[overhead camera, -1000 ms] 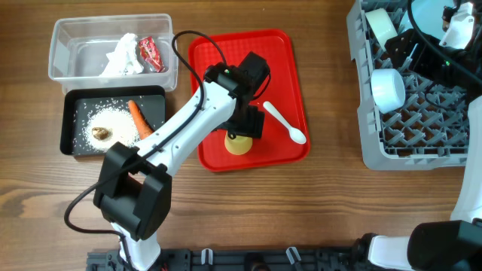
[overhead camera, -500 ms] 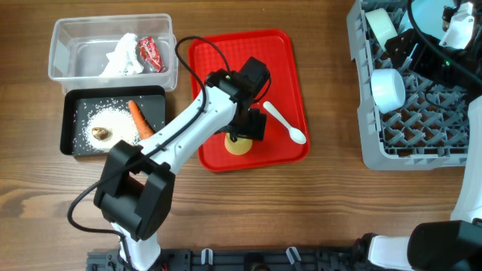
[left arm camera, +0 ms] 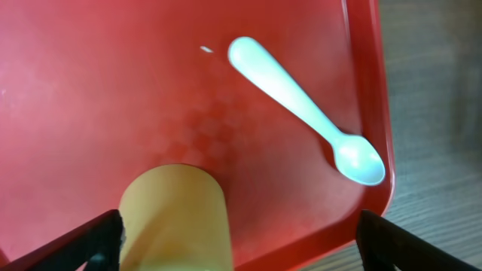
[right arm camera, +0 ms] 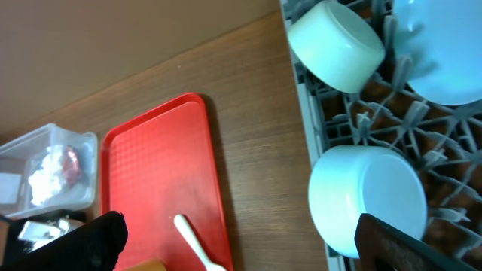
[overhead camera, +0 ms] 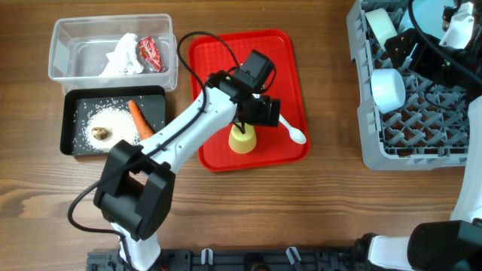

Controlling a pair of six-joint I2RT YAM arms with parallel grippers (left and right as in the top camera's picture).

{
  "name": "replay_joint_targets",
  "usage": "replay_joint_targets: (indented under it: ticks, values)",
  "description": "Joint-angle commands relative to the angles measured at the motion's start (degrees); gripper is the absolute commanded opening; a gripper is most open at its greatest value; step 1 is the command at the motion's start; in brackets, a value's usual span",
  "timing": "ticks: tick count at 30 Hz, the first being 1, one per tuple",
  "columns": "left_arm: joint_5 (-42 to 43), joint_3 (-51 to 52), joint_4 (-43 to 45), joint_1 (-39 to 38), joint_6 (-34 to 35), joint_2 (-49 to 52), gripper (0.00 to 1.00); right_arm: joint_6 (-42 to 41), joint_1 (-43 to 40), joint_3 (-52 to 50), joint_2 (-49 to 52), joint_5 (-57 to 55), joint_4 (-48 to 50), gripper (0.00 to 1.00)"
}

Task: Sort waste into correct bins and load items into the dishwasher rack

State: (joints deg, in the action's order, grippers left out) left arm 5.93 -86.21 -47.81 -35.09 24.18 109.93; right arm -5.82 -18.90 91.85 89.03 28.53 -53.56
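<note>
Flat red serving tray (overhead camera: 226,64) at upper centre of the overhead frame, long side running top to bottom, wood-grain table (overhead camera: 339,211) beneath it, black slotted rail (overhead camera: 256,261) along the bottom edge

Setting read as a robotics lab bench, staged as a kitchen clean-up station. Evidence: two white arms, the left arm (overhead camera: 188,120) and the right arm (overhead camera: 471,188), were based at the near edge of a wood-grain table (overhead camera: 331,211), with a black rail (overhead camera: 248,260) along that edge. Kitchenware was laid out like props directly on the tabletop: a grey rack (overhead camera: 407,162) at the right, a red tray (overhead camera: 218,60) mid-table, a clear tub (overhead camera: 83,53) and a black tray (overhead camera: 66,120) together at the left.
</note>
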Motion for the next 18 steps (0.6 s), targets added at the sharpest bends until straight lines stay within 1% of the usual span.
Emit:
replay_joint_targets:
  ticks: [1, 5, 10, 12, 14, 16, 18]
  values:
    - [-0.6, -2.6, -2.3, 7.2, 5.1, -1.3, 1.0, -0.1, 1.9, -0.5, 0.9, 4.6, 0.2, 1.0]
    - [-0.2, -3.5, -3.7, 16.5, 6.8, -3.2, 1.0, 1.7, 8.3, -0.5, 0.9, 3.7, -0.7, 1.0]
    - [-0.1, -3.5, -5.4, 25.7, 6.8, -4.3, 1.0, 1.1, 20.0, -0.5, 0.9, -3.0, -0.9, 1.0]
    - [0.3, -3.5, -6.5, 28.2, 6.8, -4.3, 1.0, 1.0, 24.5, -0.5, 0.9, -5.1, -1.2, 1.0]
    - [0.7, -3.5, -7.5, 30.3, 6.8, -4.3, 1.0, -0.6, 30.7, -0.5, 1.0, -9.8, -1.9, 1.0]
    - [0.7, -3.5, -7.5, 31.3, 6.8, -4.3, 1.0, -1.3, 35.3, -0.5, 1.5, -13.3, -2.3, 1.0]
    - [0.7, -3.5, -7.3, 31.9, 6.7, -4.3, 1.0, -2.3, 40.0, -0.5, 2.8, -16.2, -2.4, 0.98]
